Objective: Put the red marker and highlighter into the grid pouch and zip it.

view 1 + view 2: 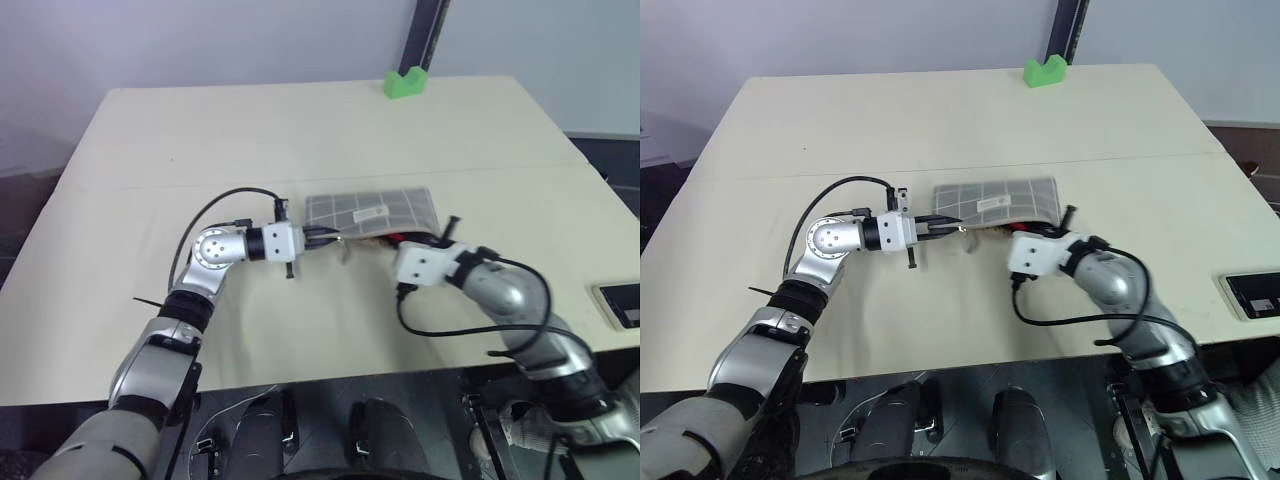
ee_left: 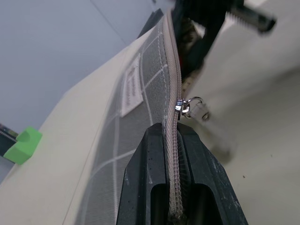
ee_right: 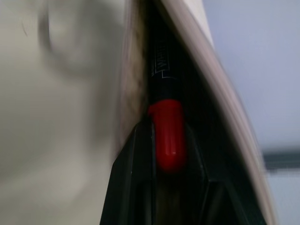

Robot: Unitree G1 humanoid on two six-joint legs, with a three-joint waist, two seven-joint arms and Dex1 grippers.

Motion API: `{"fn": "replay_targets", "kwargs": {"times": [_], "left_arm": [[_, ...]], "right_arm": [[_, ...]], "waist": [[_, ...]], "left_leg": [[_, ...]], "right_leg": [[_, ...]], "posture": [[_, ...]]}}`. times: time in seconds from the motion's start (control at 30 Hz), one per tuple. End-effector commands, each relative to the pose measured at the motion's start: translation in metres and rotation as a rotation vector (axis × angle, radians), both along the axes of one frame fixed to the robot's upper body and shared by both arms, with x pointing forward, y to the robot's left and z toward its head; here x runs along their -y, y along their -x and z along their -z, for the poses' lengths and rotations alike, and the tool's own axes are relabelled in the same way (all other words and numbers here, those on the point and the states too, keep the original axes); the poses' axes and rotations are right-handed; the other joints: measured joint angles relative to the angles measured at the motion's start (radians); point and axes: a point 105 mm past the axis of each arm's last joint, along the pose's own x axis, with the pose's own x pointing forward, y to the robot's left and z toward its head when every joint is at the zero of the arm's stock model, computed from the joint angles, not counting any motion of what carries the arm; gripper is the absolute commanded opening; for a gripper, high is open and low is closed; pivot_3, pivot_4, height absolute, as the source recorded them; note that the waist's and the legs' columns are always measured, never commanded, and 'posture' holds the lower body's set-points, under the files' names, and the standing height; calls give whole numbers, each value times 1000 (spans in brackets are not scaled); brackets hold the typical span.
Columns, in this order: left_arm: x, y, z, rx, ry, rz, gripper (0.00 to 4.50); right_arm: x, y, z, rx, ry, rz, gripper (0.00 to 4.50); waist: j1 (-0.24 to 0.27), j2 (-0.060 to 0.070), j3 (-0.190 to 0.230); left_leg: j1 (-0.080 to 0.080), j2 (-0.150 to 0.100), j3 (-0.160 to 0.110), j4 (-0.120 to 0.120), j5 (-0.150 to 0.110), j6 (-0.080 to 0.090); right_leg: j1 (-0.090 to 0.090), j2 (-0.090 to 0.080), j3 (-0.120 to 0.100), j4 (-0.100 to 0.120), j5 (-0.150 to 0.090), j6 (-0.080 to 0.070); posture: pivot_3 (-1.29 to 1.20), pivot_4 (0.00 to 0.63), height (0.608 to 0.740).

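Observation:
The grid pouch (image 1: 370,212) slants over the table near its middle, label up, with its near edge lifted. My left gripper (image 1: 325,236) is shut on the pouch's zipper edge (image 2: 171,93), and the zipper pull (image 2: 194,107) hangs just past its fingertips. My right gripper (image 1: 425,240) is shut on the red marker (image 3: 159,61). It holds the marker by its red end while the black half reaches into the pouch's open mouth. A bit of red (image 1: 398,238) shows at that opening. The highlighter is out of view.
A green block (image 1: 403,82) stands at the table's far edge, beside a dark pole (image 1: 425,35). A dark flat device (image 1: 622,303) lies at the right edge. Bare cream tabletop (image 1: 200,140) spreads to the left of the pouch and behind it.

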Motion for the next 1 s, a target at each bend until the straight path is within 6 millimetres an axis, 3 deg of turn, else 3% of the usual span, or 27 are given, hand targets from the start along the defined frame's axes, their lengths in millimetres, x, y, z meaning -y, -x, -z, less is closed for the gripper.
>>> {"fn": "replay_targets", "kwargs": {"times": [0.03,0.17,0.23,0.33,0.4,0.5,0.6,0.7,0.77,0.87,1.0], "left_arm": [[1,2,-15,37,31,21,0],[-8,0,-17,28,29,5,0],[-11,-2,-17,23,31,-8,0],[-14,-3,-15,14,30,-26,0],[-14,-3,-11,8,26,-35,0],[-13,-3,-6,1,21,-41,0],[-11,-3,-4,1,17,-46,0],[-7,-5,-3,22,8,-56,0],[4,-5,-6,57,15,-49,0],[22,4,-6,107,-4,11,0],[26,6,-6,145,-30,34,0]], "right_arm": [[-1,-6,-8,65,58,-6,269],[-4,3,6,-26,47,-71,269],[0,5,3,-46,-4,-66,1297],[13,5,-8,18,-10,-28,2476],[12,14,-24,12,-176,-28,3508],[1,39,-48,-64,-536,-87,3508],[-10,66,-49,-206,-718,-163,3508],[-5,78,-44,-325,-866,-145,3508],[2,89,-24,-460,-941,-97,3508],[-2,99,16,-640,-1010,-1,3508],[-12,85,50,-685,-980,146,3508]], "waist": [[-2,0,0],[-4,0,0],[-4,0,0],[-5,0,0],[-2,0,0],[-3,0,0],[-4,0,0],[0,0,0],[4,0,0],[17,-1,0],[9,0,0]], "left_leg": [[0,0,0,0,1,-2],[0,0,1,1,2,-3],[0,1,1,1,2,-3],[0,1,1,2,2,-3],[0,1,0,3,2,-3],[0,1,-1,3,-1,1],[0,1,-2,3,-2,2],[1,1,-3,3,-2,3],[0,1,-3,5,-3,4],[0,1,-3,7,-4,5],[0,1,-2,7,-4,5]], "right_leg": [[0,0,0,0,0,0],[0,0,0,0,0,0],[1,0,0,0,0,0],[1,0,0,1,0,0],[1,0,0,1,0,0],[1,0,0,2,0,0],[1,0,0,2,0,0],[2,0,0,2,0,0],[2,0,0,1,0,0],[4,-1,0,1,0,0],[2,-1,0,1,0,-2]], "posture": [[0,150,740],[0,150,740],[0,150,740],[0,150,740],[0,150,740],[0,150,740],[0,150,740],[0,150,740],[0,150,740],[0,150,740],[0,150,740]]}}
